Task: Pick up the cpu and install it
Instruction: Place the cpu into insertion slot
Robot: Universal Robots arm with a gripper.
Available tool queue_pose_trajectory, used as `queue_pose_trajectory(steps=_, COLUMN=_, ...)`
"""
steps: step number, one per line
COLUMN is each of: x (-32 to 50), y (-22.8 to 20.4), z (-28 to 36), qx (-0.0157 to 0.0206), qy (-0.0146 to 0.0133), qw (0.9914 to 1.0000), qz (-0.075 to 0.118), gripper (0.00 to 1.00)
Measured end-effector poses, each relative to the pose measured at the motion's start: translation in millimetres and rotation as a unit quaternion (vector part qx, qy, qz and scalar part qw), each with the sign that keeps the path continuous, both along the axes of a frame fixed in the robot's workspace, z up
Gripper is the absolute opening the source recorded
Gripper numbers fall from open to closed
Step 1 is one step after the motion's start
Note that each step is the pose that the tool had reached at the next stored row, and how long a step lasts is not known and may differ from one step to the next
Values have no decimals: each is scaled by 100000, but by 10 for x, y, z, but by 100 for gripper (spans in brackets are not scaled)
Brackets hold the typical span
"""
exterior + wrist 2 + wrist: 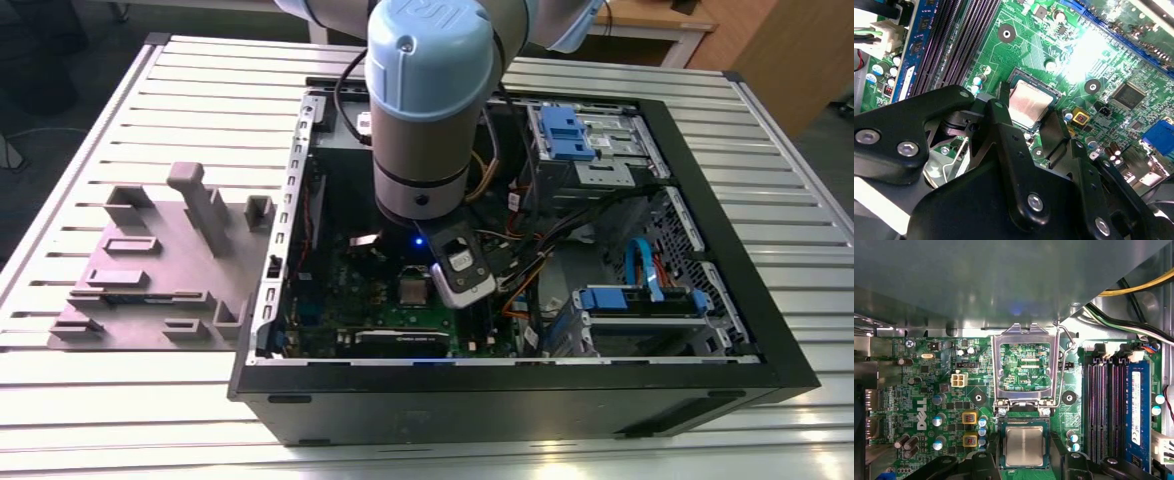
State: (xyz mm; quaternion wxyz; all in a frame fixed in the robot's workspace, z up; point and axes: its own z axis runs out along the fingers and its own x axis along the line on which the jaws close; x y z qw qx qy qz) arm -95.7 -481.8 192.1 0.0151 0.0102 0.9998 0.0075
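Observation:
The cpu (1024, 446), a small silvery square with a thin green rim, lies level in the dark socket on the green motherboard, and it shows from the side in the second wrist view (1029, 102). My gripper (1026, 120) straddles it, with black fingers (999, 112) open around two opposite edges. In the first wrist view the gripper (1024, 462) sits low over the chip. The socket's metal load plate (1025, 365) stands flipped open beside it. In the exterior view the arm (420, 150) reaches down into the open computer case (747, 300), right over the cpu (414, 291).
A grey plastic fixture (160, 270) with blocks lies on the slatted table at the exterior view's left. Memory slots (1104, 410) run beside the socket. Cables (534, 235) and blue drive cages (641, 300) crowd the case toward the exterior view's right.

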Motion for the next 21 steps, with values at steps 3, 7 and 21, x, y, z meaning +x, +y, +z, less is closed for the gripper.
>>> queue_pose_trajectory(steps=3, x=0, y=0, z=-3, qx=-7, qy=7, qw=100000, qz=1, gripper=51)
queue_pose_trajectory(steps=7, x=0, y=0, z=-11, qx=-22, qy=12, qw=100000, qz=2, gripper=51)
queue_pose_trajectory(steps=21, x=0, y=0, z=-13, qx=-19, qy=11, qw=100000, qz=1, gripper=42)
